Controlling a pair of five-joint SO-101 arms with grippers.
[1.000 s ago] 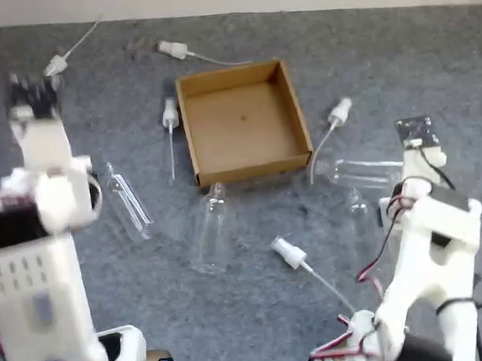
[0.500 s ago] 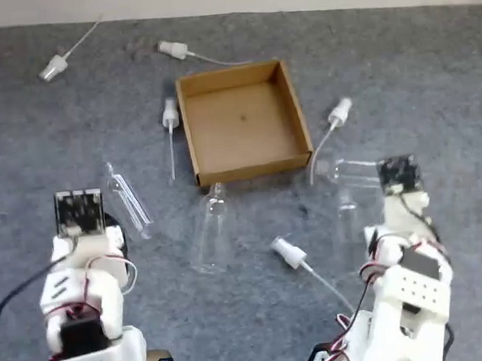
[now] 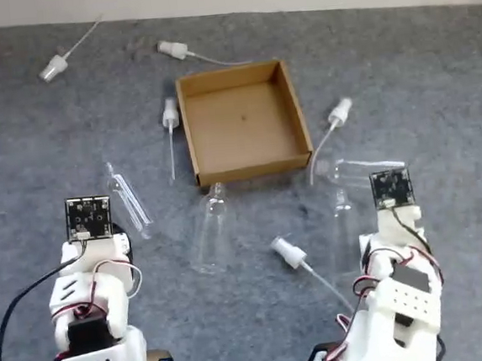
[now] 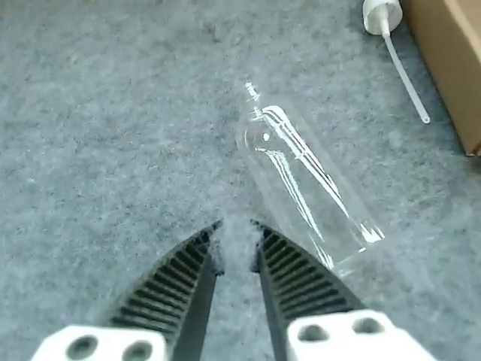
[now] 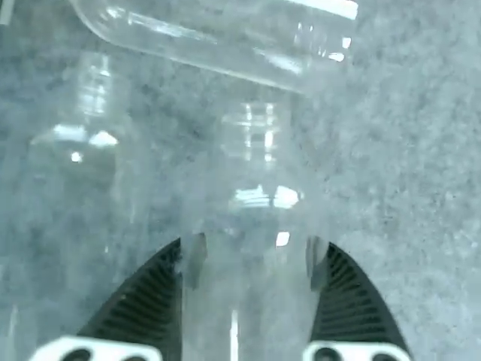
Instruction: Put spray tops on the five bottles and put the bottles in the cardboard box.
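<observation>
Wrist views: left tool [image 4: 234,239] barely apart beside a bottle [image 4: 301,177]; right tool [image 5: 252,252] spread astride second bottle [image 5: 255,197].

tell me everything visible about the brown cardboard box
The brown cardboard box is a shallow, open-topped tray, roughly square, with low walls and a plain floor bearing one small dark spot at its centre. It is empty. It sits flat on the grey carpet-like table cover, towards the far middle, slightly askew. A clear plastic bottle lies with its neck at the near wall, seemingly touching. A white spray top lies alongside one side wall, just apart.
</observation>
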